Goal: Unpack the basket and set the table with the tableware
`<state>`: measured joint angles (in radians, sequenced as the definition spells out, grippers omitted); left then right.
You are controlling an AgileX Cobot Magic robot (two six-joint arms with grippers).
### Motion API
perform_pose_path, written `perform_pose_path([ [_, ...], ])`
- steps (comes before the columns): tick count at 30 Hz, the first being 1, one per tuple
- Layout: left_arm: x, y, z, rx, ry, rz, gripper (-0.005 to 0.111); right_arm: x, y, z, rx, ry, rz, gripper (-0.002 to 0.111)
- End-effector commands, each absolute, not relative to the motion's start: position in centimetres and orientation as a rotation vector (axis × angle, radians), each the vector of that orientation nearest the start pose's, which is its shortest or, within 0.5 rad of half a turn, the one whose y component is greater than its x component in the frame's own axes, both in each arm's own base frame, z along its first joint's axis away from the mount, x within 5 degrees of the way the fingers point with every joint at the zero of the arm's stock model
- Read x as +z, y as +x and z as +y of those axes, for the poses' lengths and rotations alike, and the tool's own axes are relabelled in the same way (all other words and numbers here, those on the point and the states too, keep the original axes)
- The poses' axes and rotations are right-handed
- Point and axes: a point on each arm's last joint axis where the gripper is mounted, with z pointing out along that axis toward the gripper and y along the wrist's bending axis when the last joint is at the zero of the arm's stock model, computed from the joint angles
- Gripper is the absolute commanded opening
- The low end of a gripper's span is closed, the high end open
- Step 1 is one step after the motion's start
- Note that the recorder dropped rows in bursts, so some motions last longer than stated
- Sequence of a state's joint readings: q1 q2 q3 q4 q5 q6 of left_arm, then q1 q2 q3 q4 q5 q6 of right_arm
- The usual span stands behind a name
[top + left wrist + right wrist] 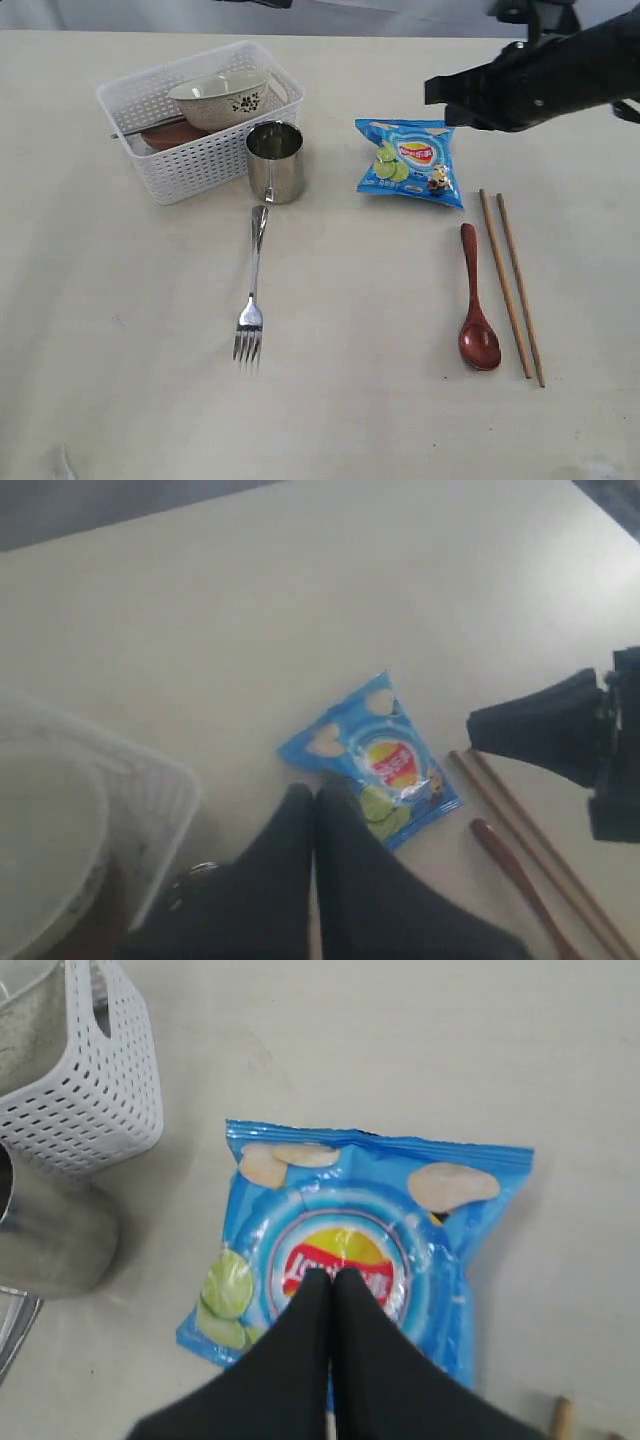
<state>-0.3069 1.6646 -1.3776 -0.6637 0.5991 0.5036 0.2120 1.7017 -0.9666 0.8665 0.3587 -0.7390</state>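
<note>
- Table (120, 330) half laid: fork (253, 290) at 6 o'clock of the cup (275, 160). Spoon (475, 300) and chopsticks (512, 285) lie side by side at 4 o'clock of the table's centre.
- Basket (200, 165) sits at 10 o'clock, holding the bowl (222, 98), tilted on the plate (170, 135), and a thin grey handle (150, 127), probably the knife.
- Cup stands at the basket's 5 o'clock corner, just beside the wall; whether they touch cannot be told.
- Right gripper (333, 1278) hangs over the chip bag (410, 160), fingers pressed together on nothing.
- Left gripper (315, 805) hovers high up, beyond the basket, fingers likewise closed and empty.
- Step in hand, by the look of it: fetching the bowl, which lies on top and blocks the plate.
- To do it well, the left arm, the nearer one, should spread its fingers before descending.
- It should straddle the bowl's rim on the side clear of the lattice wall.
- A straight lift until the bowl clears the wall would keep the light basket from dragging into the cup.
- The bag is not tableware; the right arm is best kept off it.
</note>
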Motion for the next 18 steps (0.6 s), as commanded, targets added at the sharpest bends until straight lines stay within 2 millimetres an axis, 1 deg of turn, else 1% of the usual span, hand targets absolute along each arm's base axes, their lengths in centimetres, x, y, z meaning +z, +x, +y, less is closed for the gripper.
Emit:
perform_pose_path([
  [1, 31.3, 33.4, -13.1, -0.500, 0.475, 2.180, 0.000, 17.3, 35.8, 10.6, 0.469, -0.262, 2.494, -0.001],
  [3, 31.0, 32.6, -12.5, -0.456, 0.464, 2.152, 0.000, 16.6, 36.2, 10.6, 0.455, -0.254, 2.501, -0.001],
  [5, 30.8, 32.0, -11.9, -0.415, 0.434, 2.120, 0.000, 16.5, 36.4, 10.3, 0.422, -0.237, 2.486, -0.001],
  [8, 29.8, 31.2, -11.0, -0.334, 0.398, 2.079, 0.000, 16.2, 36.6, 10.2, 0.401, -0.225, 2.477, -0.001],
  [11, 28.8, 30.7, -10.5, -0.294, 0.368, 2.073, 0.000, 15.6, 36.6, 10.8, 0.404, -0.237, 2.492, -0.001],
  [14, 27.9, 30.4, -10.2, -0.272, 0.355, 2.082, 0.000, 14.3, 36.4, 11.8, 0.411, -0.269, 2.525, -0.001],
  [18, 27.2, 30.1, -10.1, -0.239, 0.410, 2.091, 0.000, 13.4, 36.1, 12.7, 0.430, -0.289, 2.550, -0.001],
])
